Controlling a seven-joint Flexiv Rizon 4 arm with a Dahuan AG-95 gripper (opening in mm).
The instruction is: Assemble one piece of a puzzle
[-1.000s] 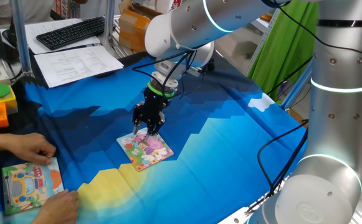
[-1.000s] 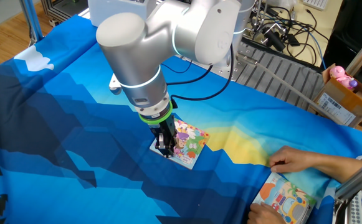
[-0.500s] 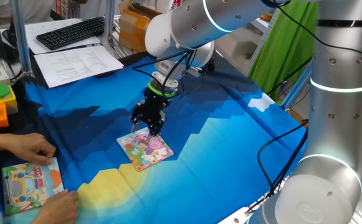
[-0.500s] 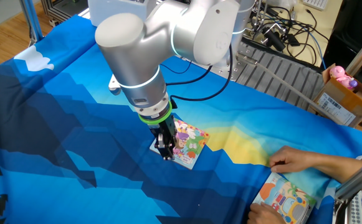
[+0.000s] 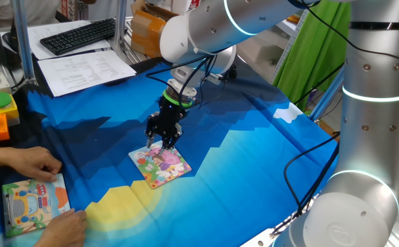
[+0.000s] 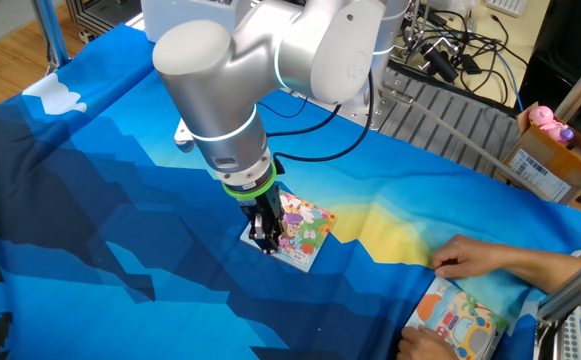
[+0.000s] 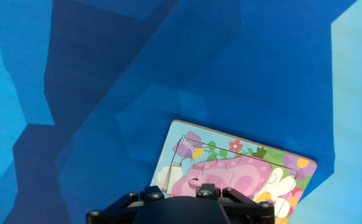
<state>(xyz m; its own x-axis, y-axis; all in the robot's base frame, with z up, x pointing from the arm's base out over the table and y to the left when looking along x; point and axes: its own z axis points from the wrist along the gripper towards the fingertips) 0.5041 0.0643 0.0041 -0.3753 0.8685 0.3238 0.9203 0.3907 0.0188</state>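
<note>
One fixed view: puzzle flat on blue cloth, square, corners pointing near and far. Gripper angled down over its far corner, jaws part open; hold undetermined.
Other fixed view: gripper at board's left edge; contact unclear.
Hand view: puzzle tilted; fingertips visible at the bottom.

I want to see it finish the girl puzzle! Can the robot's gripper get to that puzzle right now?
Probably yes. The gripper points down right over the far edge of the girl puzzle on the blue cloth, and nothing lies between them. The person's hands are off to the side by the other puzzle.
</note>
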